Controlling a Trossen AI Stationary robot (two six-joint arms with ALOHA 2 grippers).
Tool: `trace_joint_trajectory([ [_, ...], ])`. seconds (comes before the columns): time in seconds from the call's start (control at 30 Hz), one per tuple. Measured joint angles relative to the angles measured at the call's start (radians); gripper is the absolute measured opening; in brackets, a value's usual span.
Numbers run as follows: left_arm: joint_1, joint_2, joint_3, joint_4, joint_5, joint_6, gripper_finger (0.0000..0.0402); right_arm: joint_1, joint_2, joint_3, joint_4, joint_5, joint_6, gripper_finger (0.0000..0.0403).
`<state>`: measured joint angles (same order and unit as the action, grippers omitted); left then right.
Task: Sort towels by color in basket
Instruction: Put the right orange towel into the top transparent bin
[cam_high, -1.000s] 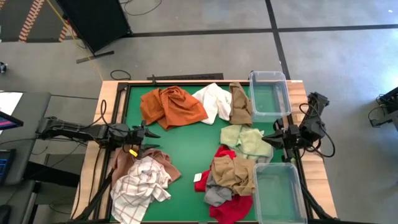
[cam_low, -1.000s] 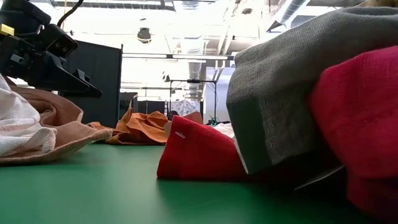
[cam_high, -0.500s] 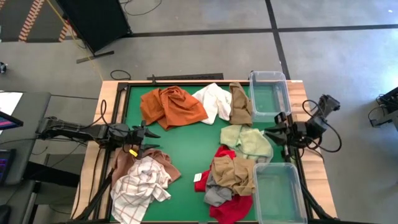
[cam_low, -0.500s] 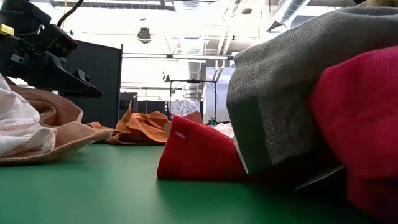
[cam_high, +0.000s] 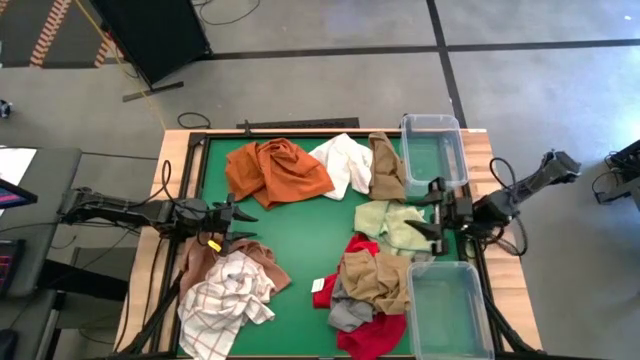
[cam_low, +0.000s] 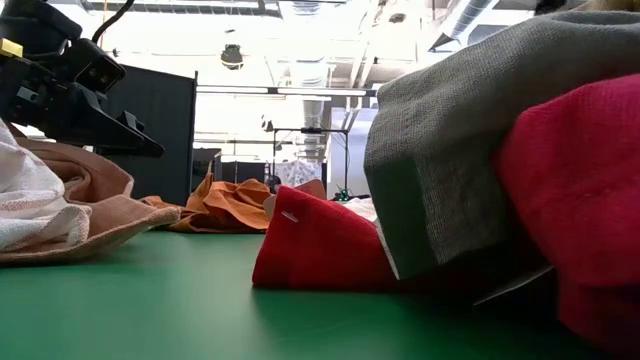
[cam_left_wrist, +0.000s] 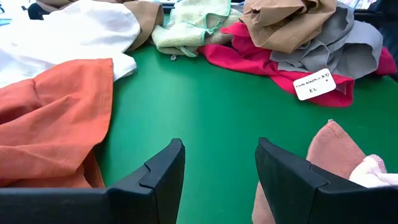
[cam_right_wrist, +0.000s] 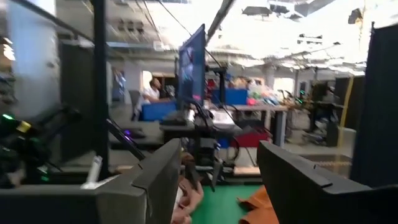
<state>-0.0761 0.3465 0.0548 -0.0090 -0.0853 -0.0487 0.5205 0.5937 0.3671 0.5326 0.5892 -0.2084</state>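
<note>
- The green table is seen at centre frame, scattered with towels.
- A rust orange towel is spread at upper left.
- A checked towel is heaped at lower left.
- The left gripper is held wide apart, empty, left of centre.
- The right gripper is held wide apart, empty, over the pale green towel, right of centre.

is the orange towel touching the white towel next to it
Touching. In the high view the rust orange towel meets the white towel with no green between them; the left wrist view shows orange overlapping white.
</note>
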Motion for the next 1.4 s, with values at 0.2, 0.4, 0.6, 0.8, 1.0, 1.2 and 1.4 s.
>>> trace_joint_trajectory([
  [0.2,0.000,0.000,0.000,0.000,0.000,0.000,0.0185,-0.089,0.203,0.112,0.001,-0.001,0.024,0.0240],
  [0.4,0.000,0.000,0.000,0.000,0.000,0.000,0.0185,-0.171,0.387,0.232,-0.024,-0.054,0.025,0.0240],
  [0.6,0.000,0.000,0.000,0.000,0.000,0.000,0.0185,-0.246,0.549,0.385,-0.149,-0.102,0.028,0.0240],
  [0.8,0.000,0.000,0.000,0.000,0.000,0.000,0.0185,-0.320,0.684,0.515,-0.228,-0.122,0.027,0.0240],
  [1.0,0.000,0.000,0.000,0.000,0.000,0.000,0.0185,-0.409,0.802,0.599,-0.267,-0.181,0.028,0.0240],
  [1.2,0.000,0.000,0.000,0.001,0.000,0.000,0.0185,-0.501,0.930,0.659,-0.272,-0.287,0.080,0.0240],
  [1.4,0.000,0.000,0.000,0.001,0.000,0.000,0.0185,-0.569,1.066,0.739,-0.292,-0.359,0.115,0.0240],
])
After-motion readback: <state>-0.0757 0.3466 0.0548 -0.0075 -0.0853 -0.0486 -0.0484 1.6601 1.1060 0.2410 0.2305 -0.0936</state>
